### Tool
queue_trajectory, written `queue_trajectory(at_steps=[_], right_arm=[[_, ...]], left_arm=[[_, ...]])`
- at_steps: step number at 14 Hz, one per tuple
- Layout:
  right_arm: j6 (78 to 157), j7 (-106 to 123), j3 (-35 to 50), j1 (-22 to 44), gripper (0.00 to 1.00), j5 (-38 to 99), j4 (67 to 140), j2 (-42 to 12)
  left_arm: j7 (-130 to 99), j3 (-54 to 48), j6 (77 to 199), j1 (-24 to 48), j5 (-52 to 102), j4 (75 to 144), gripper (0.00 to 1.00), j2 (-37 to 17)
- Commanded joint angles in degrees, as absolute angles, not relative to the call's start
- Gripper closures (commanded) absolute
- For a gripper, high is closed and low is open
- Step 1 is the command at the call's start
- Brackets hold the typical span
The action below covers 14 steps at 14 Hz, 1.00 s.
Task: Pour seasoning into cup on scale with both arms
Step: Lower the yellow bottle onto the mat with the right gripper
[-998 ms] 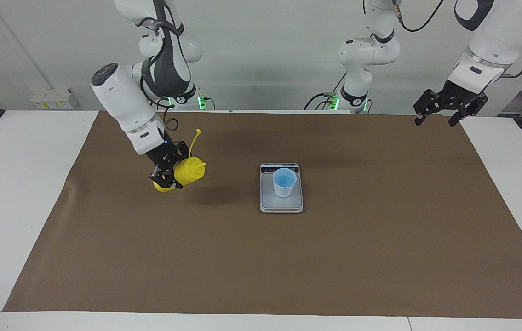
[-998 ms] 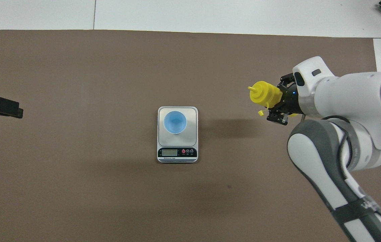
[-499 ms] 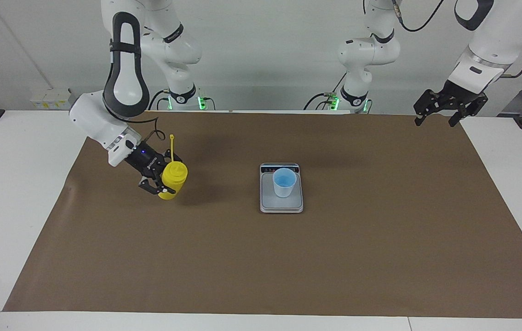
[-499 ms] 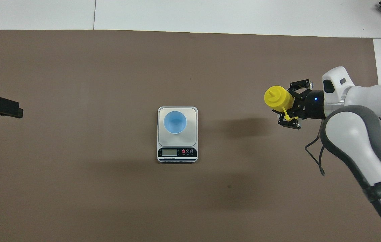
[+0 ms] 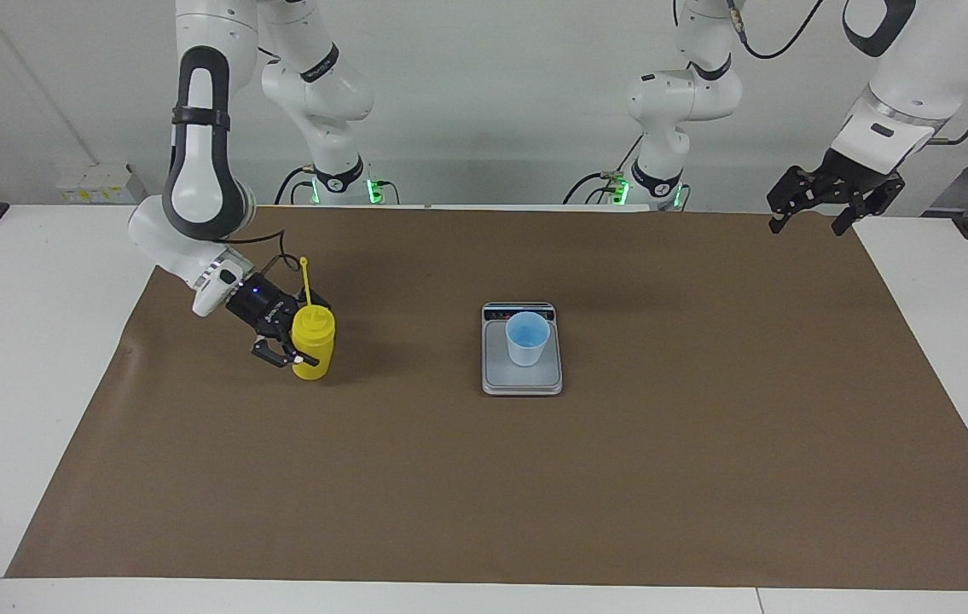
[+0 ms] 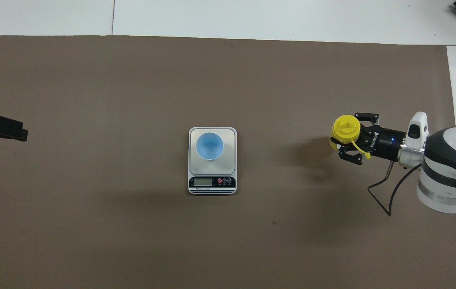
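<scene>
Right gripper [image 5: 294, 345] is clamped on the seasoning bottle [image 5: 313, 343], upright at the right arm's end of the mat. Soft, light plastic: likely deforms, so grip mid-body. Cup [image 5: 527, 338] sits on the scale [image 5: 522, 382] mid-table. Left gripper [image 5: 816, 207] waits spread wide over the mat's side edge.

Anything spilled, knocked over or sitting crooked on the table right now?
Nothing stands out. The cup stands upright on the scale, which lies square on the brown mat, with no spill visible. The yellow bottle is upright in the right end effector, its cap strap sticking up. The left end effector waits, open.
</scene>
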<state>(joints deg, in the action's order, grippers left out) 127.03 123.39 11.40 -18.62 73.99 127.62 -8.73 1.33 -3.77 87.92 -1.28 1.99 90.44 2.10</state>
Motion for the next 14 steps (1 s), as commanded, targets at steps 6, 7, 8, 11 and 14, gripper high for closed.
queue_trajectory(at_steps=[6,7,8,11,14], right_arm=[[123.8,126.0,12.1,-20.9,1.0,82.7,132.2,-8.5],[123.9,127.0,12.1,-20.9,1.0,82.8,132.4,-8.5],[123.8,127.3,12.1,-20.9,1.0,82.8,132.5,-8.5],[123.6,127.6,12.1,-21.0,0.01,83.1,132.3,-8.4],[123.4,128.2,12.1,-21.1,0.0,83.1,132.0,-8.4]], left_arm=[[0.9,-4.0,88.2,-1.9,2.7,92.5,0.0,3.8],[0.9,-4.0,88.2,-1.9,2.7,92.5,0.0,3.8],[0.9,-4.0,88.2,-1.9,2.7,92.5,0.0,3.8],[0.9,-4.0,88.2,-1.8,2.7,92.5,0.0,3.8],[0.9,-4.0,88.2,-1.8,2.7,92.5,0.0,3.8]])
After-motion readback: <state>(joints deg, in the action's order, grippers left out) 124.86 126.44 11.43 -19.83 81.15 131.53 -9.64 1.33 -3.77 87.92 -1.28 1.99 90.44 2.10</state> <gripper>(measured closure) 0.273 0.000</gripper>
